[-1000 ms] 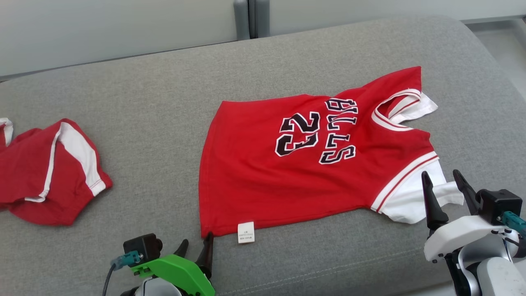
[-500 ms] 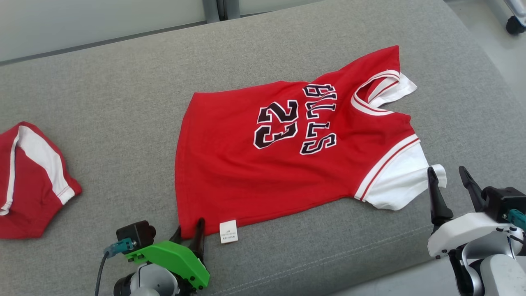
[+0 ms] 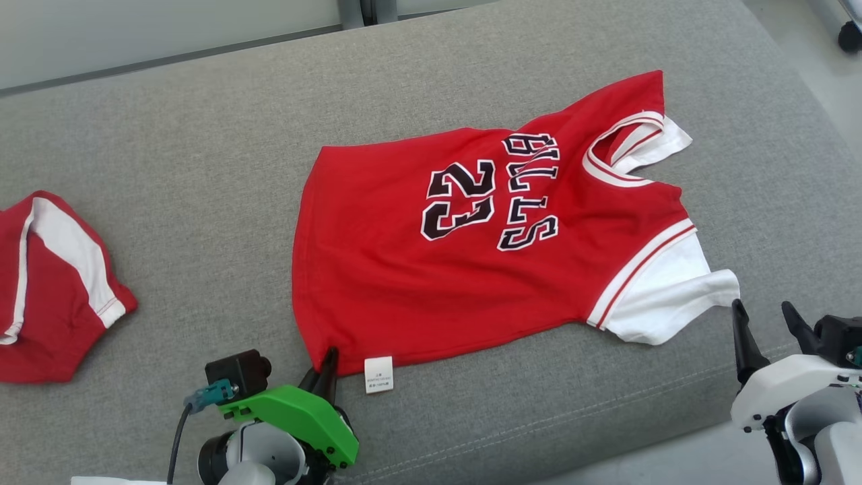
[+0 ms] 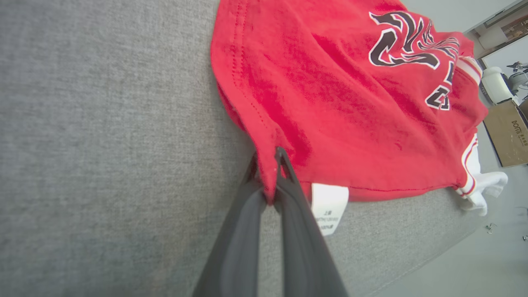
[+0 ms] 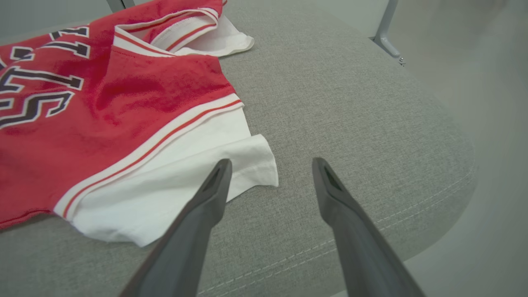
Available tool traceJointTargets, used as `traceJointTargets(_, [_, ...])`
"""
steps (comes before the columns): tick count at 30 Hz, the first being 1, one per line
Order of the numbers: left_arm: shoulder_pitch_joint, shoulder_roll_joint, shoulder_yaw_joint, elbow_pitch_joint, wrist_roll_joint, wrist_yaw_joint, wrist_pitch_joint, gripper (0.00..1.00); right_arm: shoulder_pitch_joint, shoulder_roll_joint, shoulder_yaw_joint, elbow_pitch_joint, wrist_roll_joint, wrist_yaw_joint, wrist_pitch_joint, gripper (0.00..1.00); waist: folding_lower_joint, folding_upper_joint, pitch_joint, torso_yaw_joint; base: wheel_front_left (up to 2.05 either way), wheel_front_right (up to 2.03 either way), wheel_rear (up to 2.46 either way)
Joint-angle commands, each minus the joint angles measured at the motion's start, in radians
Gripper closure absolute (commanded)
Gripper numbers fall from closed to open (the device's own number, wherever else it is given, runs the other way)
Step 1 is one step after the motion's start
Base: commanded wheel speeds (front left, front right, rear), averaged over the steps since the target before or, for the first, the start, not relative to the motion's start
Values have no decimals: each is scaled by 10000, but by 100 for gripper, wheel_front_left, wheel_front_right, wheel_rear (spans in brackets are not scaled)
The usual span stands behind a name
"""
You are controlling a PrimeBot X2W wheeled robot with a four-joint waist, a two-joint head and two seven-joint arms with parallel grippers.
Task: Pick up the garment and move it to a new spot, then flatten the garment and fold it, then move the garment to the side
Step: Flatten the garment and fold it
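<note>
Bright, soft, even light; head view sharp, wrist views warped.
The grey cushion (image 3: 202, 168) is lit evenly, and the red jersey (image 3: 431, 283) casts only a thin shadow under its near hem. Both wrist views bend toward their edges; the dark fingers (image 4: 239, 247) of the left gripper (image 4: 268, 157) look soft close to the lens.

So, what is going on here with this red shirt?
A two-armed robot is working on a red shirt that lies spread on a grey cushion. Its left claw is shut on the shirt's bottom corner, next to the white label. Its right claw is open beside the white sleeve and holds nothing. The shirt is not yet folded.
</note>
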Motion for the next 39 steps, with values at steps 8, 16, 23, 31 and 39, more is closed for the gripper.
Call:
traceJointTargets(8, [150, 261, -303, -1295, 386, 266, 179, 100, -988, -693, 191, 1902, 597, -4, 317, 0, 0, 0, 197, 481, 0, 0, 0])
traceJointTargets(16, [235, 333, -450, -1908, 468, 461, 379, 100, -1819, -1154, 1126, 3337, 1372, -4, 356, 0, 0, 0, 366, 686, 0, 0, 0])
traceJointTargets(23, [325, 428, -473, -2150, 469, 573, 483, 100, -2447, -1509, 2374, 4181, 2223, -4, 96, 38, 0, 0, 423, 721, 0, 0, 0])
traceJointTargets(31, [356, 519, -472, -2234, 459, 673, 556, 100, -3001, -1840, 3500, 4811, 3407, -8, -283, 51, 0, 0, 409, 673, 0, 0, 0])
traceJointTargets(39, [445, 623, -424, -2275, 379, 743, 557, 100, -3415, -1769, 3871, 5619, 5193, -10, -657, 100, 0, 0, 326, 577, 0, 0, 0])
